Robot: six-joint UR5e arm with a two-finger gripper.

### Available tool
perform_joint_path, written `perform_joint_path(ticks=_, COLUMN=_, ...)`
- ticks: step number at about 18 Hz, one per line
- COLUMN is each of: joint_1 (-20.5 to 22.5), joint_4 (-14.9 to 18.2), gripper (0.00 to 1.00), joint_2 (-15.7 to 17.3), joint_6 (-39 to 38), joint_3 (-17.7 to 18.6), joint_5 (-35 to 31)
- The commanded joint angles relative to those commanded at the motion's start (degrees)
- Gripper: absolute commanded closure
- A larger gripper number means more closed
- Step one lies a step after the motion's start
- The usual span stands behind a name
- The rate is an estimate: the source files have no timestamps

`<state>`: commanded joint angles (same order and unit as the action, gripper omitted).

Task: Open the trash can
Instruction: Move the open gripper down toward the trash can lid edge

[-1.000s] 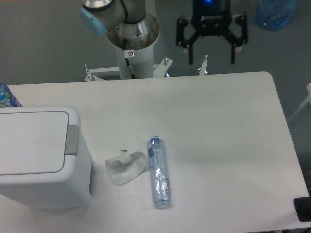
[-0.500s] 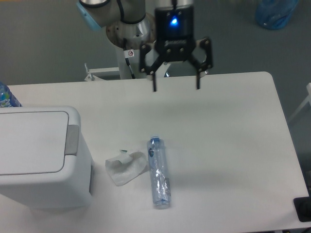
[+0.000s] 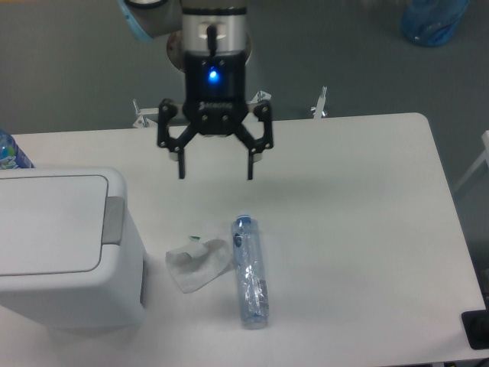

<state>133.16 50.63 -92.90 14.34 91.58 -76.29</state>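
The trash can [image 3: 65, 245] is a large boxy white bin at the left edge of the table, its flat lid closed. Its grey push tab [image 3: 114, 220] sits on the right side of the lid. My gripper [image 3: 215, 172] hangs open and empty above the table's middle back, to the right of and beyond the trash can, well apart from it. Its two black fingers point down.
A crushed clear plastic bottle [image 3: 249, 271] lies on the white table [image 3: 359, 214] near the middle. A crumpled white tissue [image 3: 197, 264] lies beside it, next to the trash can. A blue bottle top [image 3: 9, 151] shows at the far left edge.
My gripper has moved left and forward, from beyond the table's back edge to above the table, nearer the trash can. It stayed open. Nothing else moved.
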Motion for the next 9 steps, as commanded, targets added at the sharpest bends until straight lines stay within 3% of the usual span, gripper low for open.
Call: perform_joint_path(ticks=9, joint_1=-3.16, joint_4=-0.09, gripper=0.00, joint_2=-2.81, joint_6=-8.01, joint_3=-0.44, joint_5=0.26)
